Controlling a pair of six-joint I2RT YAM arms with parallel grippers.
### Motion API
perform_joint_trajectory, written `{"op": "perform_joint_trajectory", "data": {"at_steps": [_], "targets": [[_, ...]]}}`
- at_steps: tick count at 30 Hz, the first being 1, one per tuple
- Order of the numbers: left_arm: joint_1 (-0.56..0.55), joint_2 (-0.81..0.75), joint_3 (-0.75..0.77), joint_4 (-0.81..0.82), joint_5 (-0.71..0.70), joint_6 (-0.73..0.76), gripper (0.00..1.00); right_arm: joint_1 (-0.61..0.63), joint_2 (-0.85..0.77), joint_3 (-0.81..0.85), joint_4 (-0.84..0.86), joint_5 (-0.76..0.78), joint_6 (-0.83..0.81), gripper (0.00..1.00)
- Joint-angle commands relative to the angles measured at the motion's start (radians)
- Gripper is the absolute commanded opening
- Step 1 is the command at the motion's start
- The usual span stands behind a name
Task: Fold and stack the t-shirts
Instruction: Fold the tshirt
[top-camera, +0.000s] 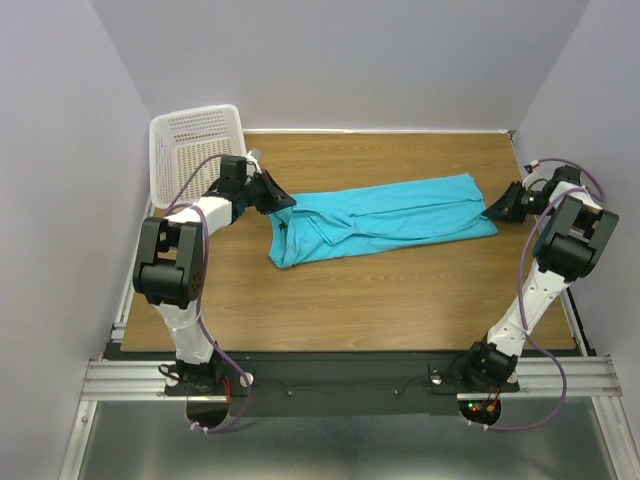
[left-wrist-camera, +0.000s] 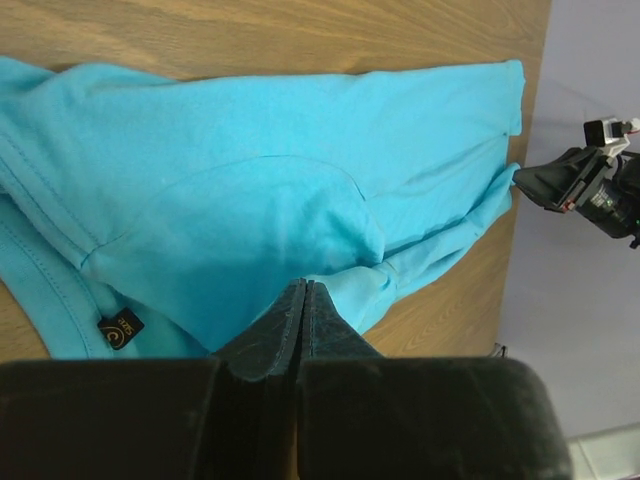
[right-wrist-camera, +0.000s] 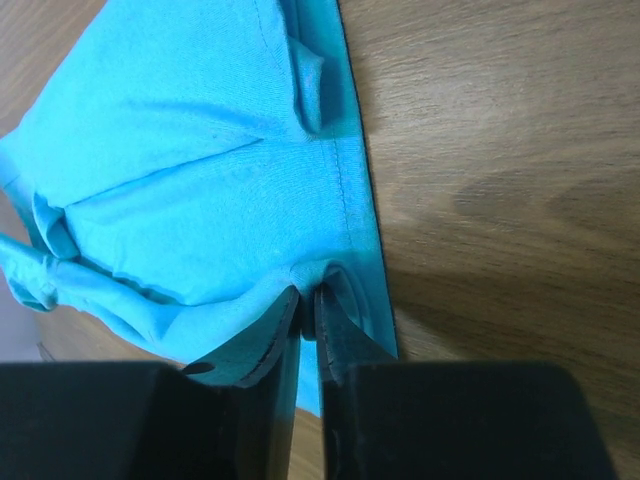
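At the near edge, 2 black-and-white arms rise from a metal rail and reach out over the brown wood-grain counter (top-camera: 380, 300).

Across the middle of the counter lies 1 plain turquoise short-sleeved cloth t-shirt (top-camera: 385, 222). It is folded lengthwise into a long band that runs from 9 o'clock to 3 o'clock, with the 3 o'clock end a little farther back.

The left claw (top-camera: 283, 203) is at the band's 9 o'clock end. Its wrist camera shows it clenched, the 2 fingers pressed together with their tips on a fold of the turquoise cloth. A small dark neck label (left-wrist-camera: 120, 327) sits by the collar seam at 8 o'clock from those tips. From there the t-shirt stretches away toward 2 o'clock in that view.

The right claw (top-camera: 492, 212) is at the 3 o'clock end. Its wrist camera shows it grasping the t-shirt, with a bunched bit of the hemmed edge gathered between the 2 closed fingers. Bare wood lies at 3 o'clock from the hem.

Whether the left end is lifted off the counter cannot be told, while the right claw is down at the counter.

Farthest back, at the counter's 10 o'clock corner, a white plastic mesh basket (top-camera: 195, 145) stands tilted against the left wall, just behind the left arm.
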Motion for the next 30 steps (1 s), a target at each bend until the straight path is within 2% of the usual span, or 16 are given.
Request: {"op": "perform_joint_trajectory", "data": {"at_steps": [1,5,7,13,17,19,20,21,22,24,25,26,28,30], "targets": [[0.007,0.015,0.06,0.006,0.0,0.02,0.2,0.002,-0.027,0.033,0.016,-0.02,0.003,0.2],[0.007,0.016,0.115,0.011,-0.02,0.018,0.44,0.002,-0.054,0.027,0.016,-0.04,0.001,0.35],[0.007,0.006,0.161,0.011,-0.032,0.02,0.47,0.002,-0.071,0.025,0.016,-0.041,0.001,0.4],[0.007,-0.085,0.264,0.008,-0.086,0.085,0.49,0.002,-0.148,0.033,0.013,-0.037,0.005,0.44],[0.007,-0.207,0.246,0.005,-0.126,0.243,0.49,0.002,-0.205,0.035,0.013,0.008,-0.014,0.45],[0.007,-0.289,0.157,0.019,-0.182,0.32,0.49,0.002,-0.229,0.032,0.011,0.035,-0.032,0.45],[0.007,-0.383,0.116,0.043,-0.24,0.384,0.5,0.002,-0.251,0.019,0.008,0.029,-0.066,0.45],[0.007,-0.436,0.016,0.066,-0.273,0.407,0.53,0.005,-0.266,0.012,0.004,0.017,-0.095,0.45],[0.01,-0.543,-0.038,0.109,-0.305,0.421,0.72,0.019,-0.289,-0.007,-0.004,0.0,-0.13,0.45],[0.022,-0.687,-0.192,0.155,-0.41,0.402,0.98,0.071,-0.31,-0.021,-0.056,-0.04,-0.268,0.45],[0.026,-0.688,-0.239,0.155,-0.429,0.374,0.98,0.071,-0.318,-0.028,-0.085,-0.058,-0.329,0.45],[0.04,-0.762,-0.28,0.178,-0.389,0.357,0.99,0.132,-0.329,-0.031,-0.17,-0.069,-0.476,0.46],[0.059,-0.809,-0.371,0.178,-0.309,0.314,0.99,0.217,-0.343,-0.044,-0.228,-0.058,-0.598,0.46],[0.065,-0.837,-0.42,0.119,-0.24,0.255,0.95,0.359,-0.375,-0.086,-0.251,-0.055,-0.711,0.46]]}}
